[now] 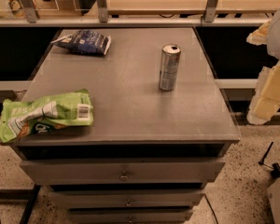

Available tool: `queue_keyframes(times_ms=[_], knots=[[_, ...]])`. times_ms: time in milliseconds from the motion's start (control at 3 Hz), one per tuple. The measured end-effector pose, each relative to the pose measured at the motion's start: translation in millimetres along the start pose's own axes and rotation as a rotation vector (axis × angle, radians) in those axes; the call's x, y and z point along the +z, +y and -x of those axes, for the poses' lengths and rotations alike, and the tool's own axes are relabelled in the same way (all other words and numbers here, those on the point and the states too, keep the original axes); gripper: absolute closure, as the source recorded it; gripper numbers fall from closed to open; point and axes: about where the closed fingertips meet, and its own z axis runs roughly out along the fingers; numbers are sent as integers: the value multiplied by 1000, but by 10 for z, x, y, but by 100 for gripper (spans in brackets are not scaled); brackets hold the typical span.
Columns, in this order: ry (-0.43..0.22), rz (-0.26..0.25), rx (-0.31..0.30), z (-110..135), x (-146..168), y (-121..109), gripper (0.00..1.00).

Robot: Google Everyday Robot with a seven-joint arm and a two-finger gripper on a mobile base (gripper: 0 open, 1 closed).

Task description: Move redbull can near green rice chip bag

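Note:
The redbull can (169, 67) stands upright on the grey cabinet top (130, 97), right of the middle and toward the back. It is slim and silver, with a pull-tab top. The green rice chip bag (44, 115) lies flat at the front left corner, partly hanging over the left edge, with its barcode label facing up. My gripper (266, 97) shows as cream and white parts at the right edge of the camera view. It is off the cabinet's right side, well apart from the can, and holds nothing that I can see.
A smaller dark blue bag (84, 42) lies at the back left corner. The cabinet has several drawers (123, 171) below its top. A railing with metal posts (101, 3) runs behind it. A speckled floor surrounds the cabinet.

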Motion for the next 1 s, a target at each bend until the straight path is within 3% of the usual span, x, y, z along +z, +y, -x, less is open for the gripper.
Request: queue_keyframes(times_ms=[333,667,1000], knots=[[-3,-4,0,6,-7,-6,0],[-65,-30,17,69,60,-108,0],[-168,-47,37,238,310,-298,0]])
